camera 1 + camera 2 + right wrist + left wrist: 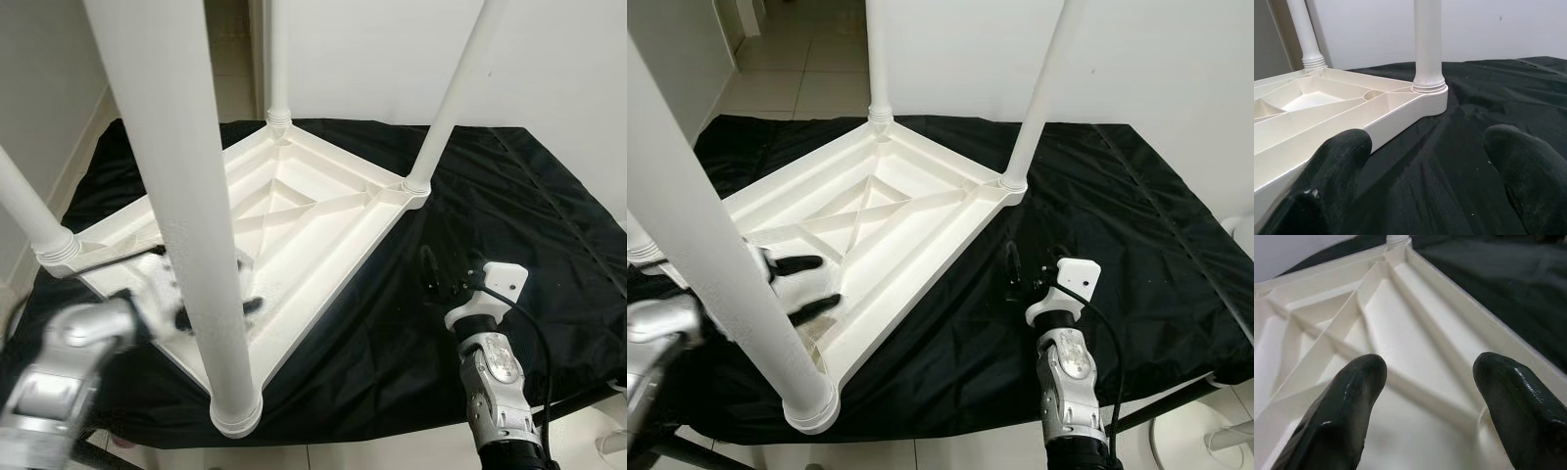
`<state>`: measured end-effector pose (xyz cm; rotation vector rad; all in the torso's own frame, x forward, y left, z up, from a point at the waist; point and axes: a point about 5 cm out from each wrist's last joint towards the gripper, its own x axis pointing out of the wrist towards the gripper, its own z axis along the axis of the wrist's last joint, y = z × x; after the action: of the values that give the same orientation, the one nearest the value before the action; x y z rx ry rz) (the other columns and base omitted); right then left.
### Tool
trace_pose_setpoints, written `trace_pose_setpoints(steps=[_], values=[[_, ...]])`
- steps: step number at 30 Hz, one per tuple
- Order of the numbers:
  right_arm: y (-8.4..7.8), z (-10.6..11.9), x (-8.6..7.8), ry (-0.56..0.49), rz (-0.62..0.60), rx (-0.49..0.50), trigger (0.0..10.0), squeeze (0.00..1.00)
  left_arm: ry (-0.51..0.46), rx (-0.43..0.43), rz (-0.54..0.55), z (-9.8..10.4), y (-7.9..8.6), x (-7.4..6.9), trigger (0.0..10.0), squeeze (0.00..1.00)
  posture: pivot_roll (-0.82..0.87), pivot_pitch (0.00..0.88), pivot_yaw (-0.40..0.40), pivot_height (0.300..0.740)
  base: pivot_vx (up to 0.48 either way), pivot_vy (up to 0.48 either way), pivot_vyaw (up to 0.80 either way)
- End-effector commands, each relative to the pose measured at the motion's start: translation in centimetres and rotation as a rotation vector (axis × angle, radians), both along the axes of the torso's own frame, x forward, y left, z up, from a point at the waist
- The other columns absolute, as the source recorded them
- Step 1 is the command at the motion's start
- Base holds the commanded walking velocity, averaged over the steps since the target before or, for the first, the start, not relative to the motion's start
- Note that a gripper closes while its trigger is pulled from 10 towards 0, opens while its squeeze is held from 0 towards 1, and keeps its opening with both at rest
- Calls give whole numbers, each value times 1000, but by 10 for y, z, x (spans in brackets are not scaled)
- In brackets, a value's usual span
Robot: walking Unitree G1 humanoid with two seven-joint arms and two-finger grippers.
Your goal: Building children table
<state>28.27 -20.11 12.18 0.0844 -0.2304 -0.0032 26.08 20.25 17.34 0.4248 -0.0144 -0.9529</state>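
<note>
Here, a white table top (892, 211) lies upside down on a black cloth (1136, 225), a white leg (696, 245) standing in each of its four corners, the nearest one rising close before the camera. At left, the left gripper (803, 287) reaches over the ribbed underside behind that near leg, its two black fingers (1347, 401) spread apart and holding nothing. At right, the right gripper (441, 274) hovers low over the cloth just beside the top's edge, its fingers (1337, 171) likewise spread and empty.
</note>
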Motion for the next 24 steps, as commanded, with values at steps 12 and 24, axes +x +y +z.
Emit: trace_pose_setpoints(steps=[12,24], values=[[-12,-3,-5,46,-20,-21,10000,0,133,233,-71,-28,39,-14,10000,0,31,19,-38,740,0,0,0],[-11,-6,-7,61,-24,-21,10000,0,56,271,-60,-31,29,-2,10000,0,27,24,-36,740,0,0,0]])
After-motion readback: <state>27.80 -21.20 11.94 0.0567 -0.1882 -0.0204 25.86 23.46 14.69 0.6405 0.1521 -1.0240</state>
